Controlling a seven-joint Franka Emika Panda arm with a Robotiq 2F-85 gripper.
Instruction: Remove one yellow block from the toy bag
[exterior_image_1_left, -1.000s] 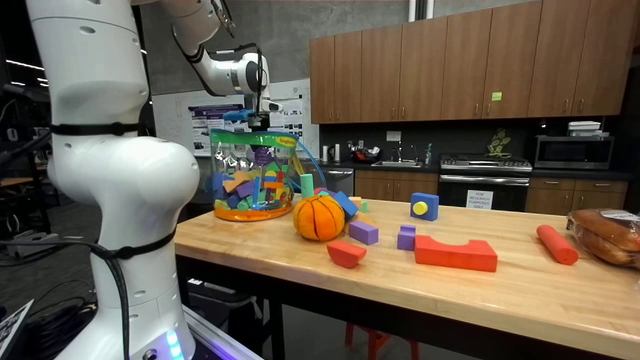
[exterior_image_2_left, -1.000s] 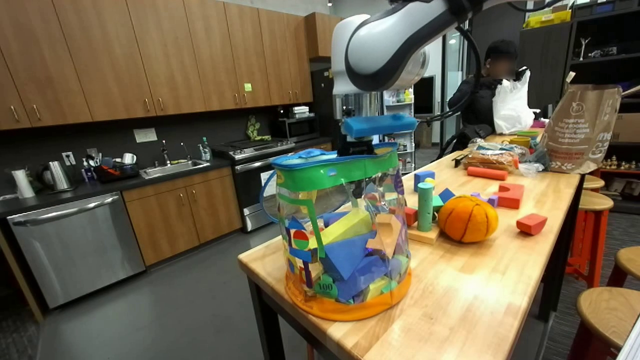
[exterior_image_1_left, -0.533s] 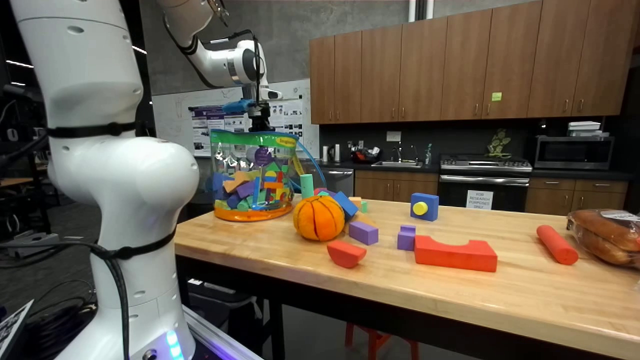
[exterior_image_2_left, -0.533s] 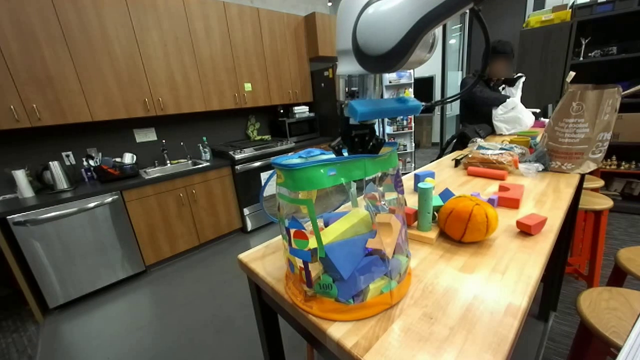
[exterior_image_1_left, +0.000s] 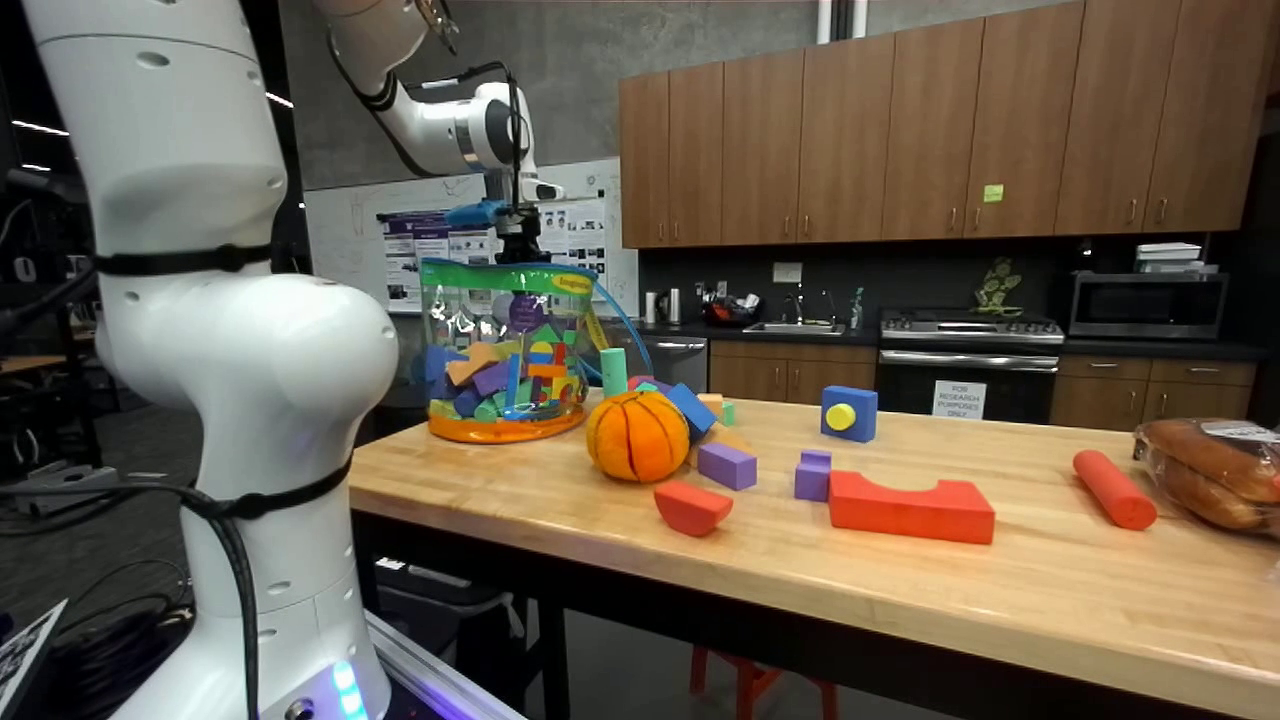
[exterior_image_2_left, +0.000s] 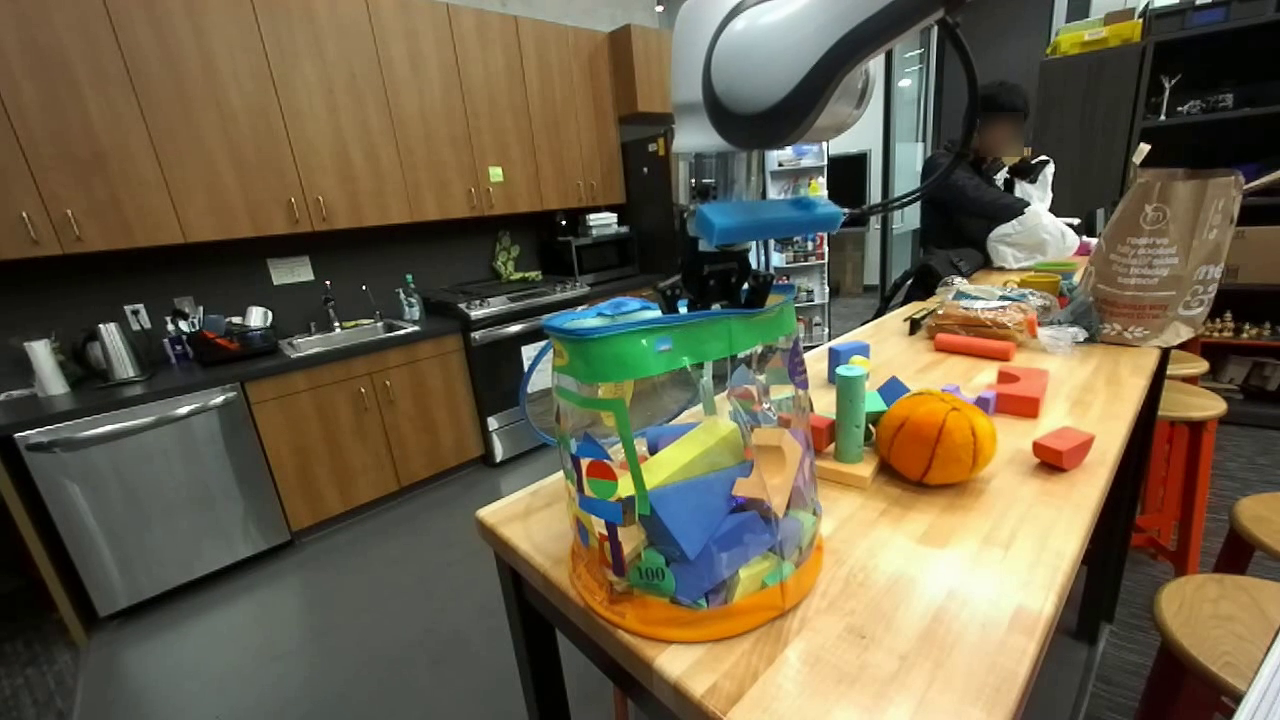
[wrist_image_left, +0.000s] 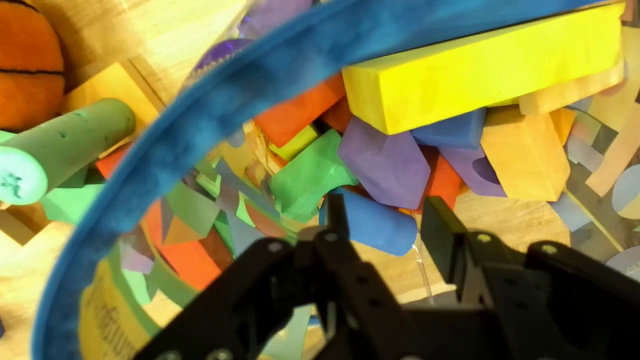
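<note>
The toy bag stands upright on the table, with its green trim (exterior_image_1_left: 500, 276) and orange base (exterior_image_2_left: 700, 618) showing in the exterior views. Its blue rim (wrist_image_left: 215, 114) arcs across the wrist view. A long plain yellow block (wrist_image_left: 480, 70) lies on top of the pile inside the bag; it also shows through the clear wall (exterior_image_2_left: 690, 460) in an exterior view. A smaller yellow piece (wrist_image_left: 296, 143) is partly buried. My gripper (wrist_image_left: 384, 205) is open and empty, pointing down at the bag's mouth (exterior_image_2_left: 715, 285). The long yellow block is up and right of the fingers in the wrist view.
An orange ball (exterior_image_1_left: 638, 436), a green cylinder (exterior_image_2_left: 850, 415) and several loose blocks lie beside the bag. A red arch block (exterior_image_1_left: 912, 508) and red cylinder (exterior_image_1_left: 1114, 489) lie farther along the table. A person (exterior_image_2_left: 975, 190) stands at the far end.
The gripper has risen from inside the bag's mouth to about its rim, mostly between one second and half a second ago. The bag and the blocks in it look unmoved.
</note>
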